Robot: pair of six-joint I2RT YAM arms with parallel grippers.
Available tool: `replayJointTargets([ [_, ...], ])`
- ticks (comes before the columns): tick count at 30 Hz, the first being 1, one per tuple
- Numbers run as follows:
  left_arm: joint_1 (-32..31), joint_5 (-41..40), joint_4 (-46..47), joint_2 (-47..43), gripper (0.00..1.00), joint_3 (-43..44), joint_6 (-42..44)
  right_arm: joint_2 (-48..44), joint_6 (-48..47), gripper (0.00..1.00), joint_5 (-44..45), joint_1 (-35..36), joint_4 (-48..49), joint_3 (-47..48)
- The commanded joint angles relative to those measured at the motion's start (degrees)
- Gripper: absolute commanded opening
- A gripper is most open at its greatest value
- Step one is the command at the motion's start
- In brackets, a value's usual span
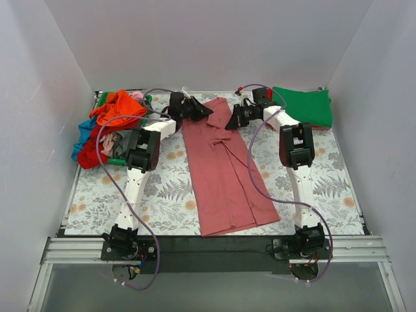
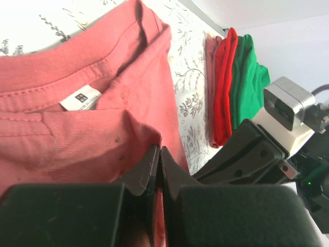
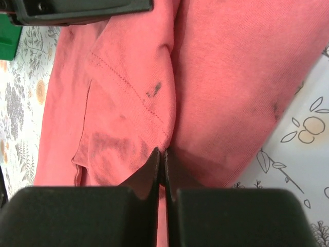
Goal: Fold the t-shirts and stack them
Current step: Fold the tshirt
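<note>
A dusty-rose t-shirt (image 1: 224, 175) lies folded into a long strip down the middle of the table, its white neck tag (image 2: 80, 98) facing up in the left wrist view. My left gripper (image 1: 203, 110) is shut on the edge of a flap in the middle of the shirt's far part. My right gripper (image 1: 232, 118) is shut on a fold inside the shirt's right edge (image 3: 149, 113). A folded stack with a green shirt (image 1: 303, 106) on top sits at the far right; in the left wrist view a red one (image 2: 224, 87) shows under the green one (image 2: 245, 77). A heap of unfolded shirts (image 1: 107, 127) lies at the far left.
The floral-and-fern table covering (image 1: 162, 195) spreads under everything. White walls close in the left, back and right sides. The right arm's camera housing (image 2: 285, 105) hangs close beside my left gripper.
</note>
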Motion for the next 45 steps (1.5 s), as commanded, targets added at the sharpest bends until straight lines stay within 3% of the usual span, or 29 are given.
replayJointTargets([
  [1, 0.17, -3.14, -0.50, -1.01, 0.00, 1.50, 0.24, -3.73, -0.89, 0.03, -0.59, -0.33, -1.00, -1.48],
  [6, 0.52, -3.05, 0.02, -1.19, 0.00, 0.97, 0.24, -3.91, -0.89, 0.09, -1.55, -0.42, -0.91, -1.57],
  [7, 0.43, -2.27, 0.11, -1.19, 0.07, 0.89, 0.24, -4.00, -0.89, 0.21, -1.82, -0.51, -0.91, -1.57],
  [10, 0.52, -1.56, -1.12, -2.06, 0.29, 1.58, 0.76, -4.88, -1.33, 0.38, -2.08, -0.51, -1.00, -1.83],
  [15, 0.87, -2.52, -4.10, -7.15, 0.38, 0.71, 5.23, -9.27, -3.08, 0.48, -1.47, -0.51, -1.70, -2.45],
  [22, 1.13, -8.93, -6.75, -26.21, 0.46, -11.22, 19.20, -19.28, -14.83, 0.62, 4.41, -0.51, -10.65, -3.94],
  [23, 1.13, -10.24, -6.31, -32.85, 0.48, -16.90, 20.87, -22.77, -16.87, 0.63, 4.94, -0.51, -12.23, -4.81],
  [29, 1.31, -13.33, -4.28, -56.17, 0.79, -36.79, 30.47, -44.54, -33.37, 0.75, 9.51, -0.42, -17.08, -23.25],
  [30, 1.83, -13.42, -4.90, -63.17, 0.85, -43.00, 30.47, -47.74, -34.98, 0.76, 10.39, -0.42, -17.17, -28.93],
  [31, 2.01, -11.42, -4.99, -66.28, 0.98, -46.19, 30.12, -51.16, -36.82, 0.78, 11.53, -0.51, -17.09, -31.78],
  [33, 3.93, -5.37, -5.94, -75.31, 0.98, -54.61, 29.77, -61.36, -41.48, 0.80, 11.80, -0.51, -16.82, -38.10],
  [36, 4.39, 3.09, -12.42, -83.08, 0.98, -59.83, 31.17, -74.37, -44.22, 0.88, 9.70, -0.51, -15.33, -49.53],
  [38, 3.95, 7.82, -15.95, -89.50, 0.98, -63.44, 31.88, -83.04, -45.18, 0.98, 8.03, -0.51, -13.06, -57.62],
  [45, -6.49, 7.15, -37.82, -101.20, 0.95, -64.42, 38.29, -95.31, -50.98, 0.99, 6.01, -0.69, -16.20, -71.08],
])
